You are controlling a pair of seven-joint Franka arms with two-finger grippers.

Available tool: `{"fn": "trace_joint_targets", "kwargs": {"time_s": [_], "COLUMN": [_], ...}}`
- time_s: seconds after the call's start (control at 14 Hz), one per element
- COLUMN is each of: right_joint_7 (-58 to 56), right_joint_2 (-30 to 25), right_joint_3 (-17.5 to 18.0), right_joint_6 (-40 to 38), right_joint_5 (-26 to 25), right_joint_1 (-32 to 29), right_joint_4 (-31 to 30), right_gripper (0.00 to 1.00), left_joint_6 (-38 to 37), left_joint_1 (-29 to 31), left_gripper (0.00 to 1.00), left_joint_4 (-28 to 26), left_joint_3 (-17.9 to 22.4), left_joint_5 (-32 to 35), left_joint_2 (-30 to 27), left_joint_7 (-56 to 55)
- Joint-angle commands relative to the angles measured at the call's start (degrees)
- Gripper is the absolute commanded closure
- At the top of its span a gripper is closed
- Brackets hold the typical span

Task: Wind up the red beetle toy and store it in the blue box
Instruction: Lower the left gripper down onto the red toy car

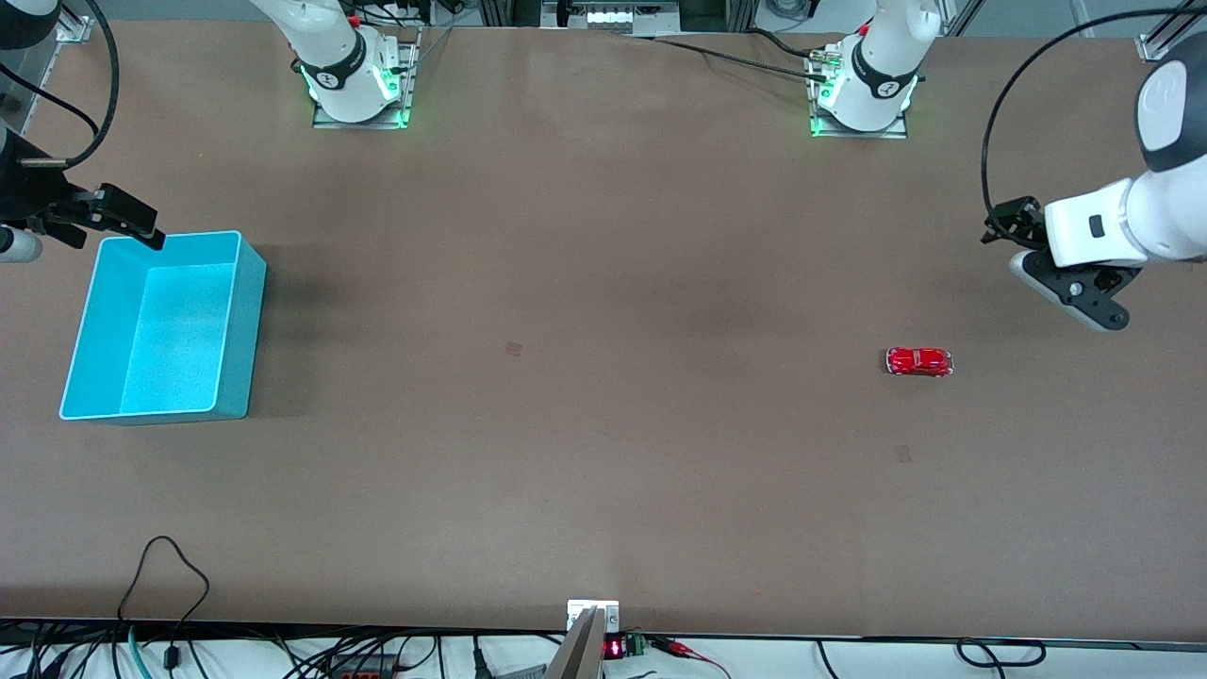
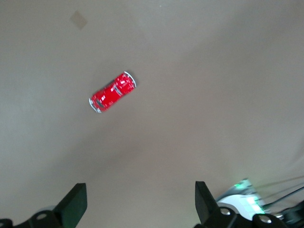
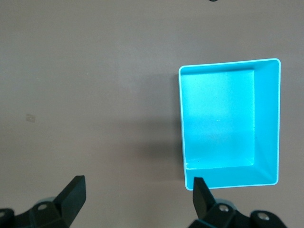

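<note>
The red beetle toy (image 1: 919, 361) sits on its wheels on the brown table toward the left arm's end; it also shows in the left wrist view (image 2: 113, 91). My left gripper (image 1: 1075, 288) hangs open and empty in the air over the table beside the toy, apart from it, with its jaws wide (image 2: 141, 199). The blue box (image 1: 243, 321) stands empty at the right arm's end of the table and shows from above in the right wrist view (image 3: 266, 118). My right gripper (image 1: 123, 219) is open and empty (image 3: 137, 194), up in the air over the table at the box's corner nearest the bases.
The two arm bases (image 1: 356, 80) (image 1: 863, 90) stand along the table's edge farthest from the front camera. Two small marks (image 1: 514, 349) (image 1: 903, 453) lie on the tabletop. A metal bracket (image 1: 592, 615) and cables (image 1: 165, 585) sit at the edge nearest the front camera.
</note>
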Motion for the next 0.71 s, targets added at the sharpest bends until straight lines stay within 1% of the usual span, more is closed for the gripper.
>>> {"fn": "trace_joint_targets", "kwargs": {"time_s": [0.0, 0.14, 0.21, 0.29, 0.43, 0.5, 0.64], "right_joint_7": [-0.9, -0.9, -0.9, -0.9, -0.9, -0.9, -0.9], "right_joint_2": [-0.9, -0.9, -0.9, -0.9, -0.9, -0.8, -0.9], "right_joint_3": [0.2, 0.2, 0.2, 0.2, 0.2, 0.2, 0.2], "right_joint_6": [-0.2, -0.1, -0.2, -0.2, -0.2, -0.2, -0.2], "right_joint_5": [-0.6, -0.6, -0.6, -0.6, -0.6, -0.6, -0.6], "right_joint_1": [-0.3, -0.3, -0.3, -0.3, -0.3, -0.3, -0.3], "right_joint_4": [-0.9, -0.9, -0.9, -0.9, -0.9, -0.9, -0.9], "right_gripper": [0.00, 0.00, 0.00, 0.00, 0.00, 0.00, 0.00], "left_joint_6": [10.3, 19.6, 23.2, 26.7, 34.7, 37.2, 40.6], "left_joint_1": [1.1, 1.5, 1.6, 1.6, 1.6, 1.6, 1.3], "left_gripper": [0.00, 0.00, 0.00, 0.00, 0.00, 0.00, 0.00], "left_joint_4": [-8.0, -13.9, -16.5, -18.1, -19.9, -19.9, -20.4], "left_joint_3": [-0.1, -0.2, -0.2, -0.2, -0.2, -0.2, -0.3], "left_joint_5": [1.0, 3.2, 3.2, 3.2, 3.2, 3.2, 3.2], "left_joint_2": [-0.8, -0.7, -0.6, 0.6, 4.0, 5.8, 8.0], "left_joint_7": [14.9, 23.1, 26.0, 29.5, 39.3, 42.7, 45.6]}}
